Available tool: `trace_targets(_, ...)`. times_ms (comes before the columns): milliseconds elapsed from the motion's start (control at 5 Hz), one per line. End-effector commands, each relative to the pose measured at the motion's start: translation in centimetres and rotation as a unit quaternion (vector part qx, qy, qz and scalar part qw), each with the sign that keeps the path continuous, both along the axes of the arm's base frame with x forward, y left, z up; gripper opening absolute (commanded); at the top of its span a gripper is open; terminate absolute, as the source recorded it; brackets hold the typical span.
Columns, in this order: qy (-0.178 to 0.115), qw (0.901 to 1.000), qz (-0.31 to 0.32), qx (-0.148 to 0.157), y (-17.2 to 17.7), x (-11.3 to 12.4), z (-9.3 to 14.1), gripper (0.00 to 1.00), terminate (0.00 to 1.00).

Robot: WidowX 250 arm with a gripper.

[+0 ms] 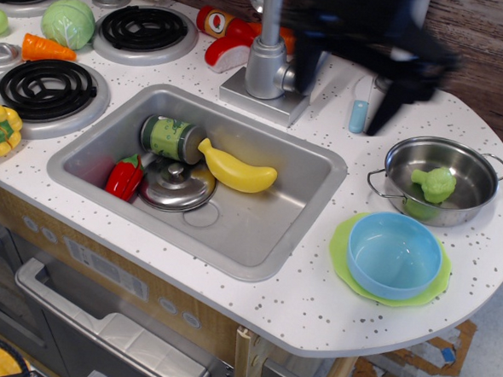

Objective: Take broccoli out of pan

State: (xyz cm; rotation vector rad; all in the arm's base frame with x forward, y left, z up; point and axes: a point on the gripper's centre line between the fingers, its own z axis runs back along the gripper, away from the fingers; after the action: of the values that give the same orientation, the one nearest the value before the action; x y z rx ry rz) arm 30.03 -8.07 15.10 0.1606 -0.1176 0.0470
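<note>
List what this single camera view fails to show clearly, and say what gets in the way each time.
- Gripper: motion blur smears it; jaws open or shut, unreadable.
- Broccoli in the pan: its underside is hidden by the pan wall.
- Tap: top cut off by the frame edge.

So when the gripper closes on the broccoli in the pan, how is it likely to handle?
The broccoli looks like moulded plastic, so probably stiff and light. Its bumpy rounded head may slip or turn between the fingers rather than seat flat. It lies loose in the pan, a small shiny pot that could slide on the counter if nudged.
</note>
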Motion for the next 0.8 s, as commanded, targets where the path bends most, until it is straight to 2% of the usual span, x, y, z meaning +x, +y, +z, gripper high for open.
trace_targets(0,-0.055,0.9976,0.02,-0.038,-3.2,4.1,-0.9,1.0,0.0)
trace_targets(400,-0.089,0.9951,0.032,-0.03,-3.5,9.0,-4.1,1.0,0.0)
trace_targets(600,-0.098,0.9947,0.028,-0.009,-3.1,11.0,-5.5,1.0,0.0)
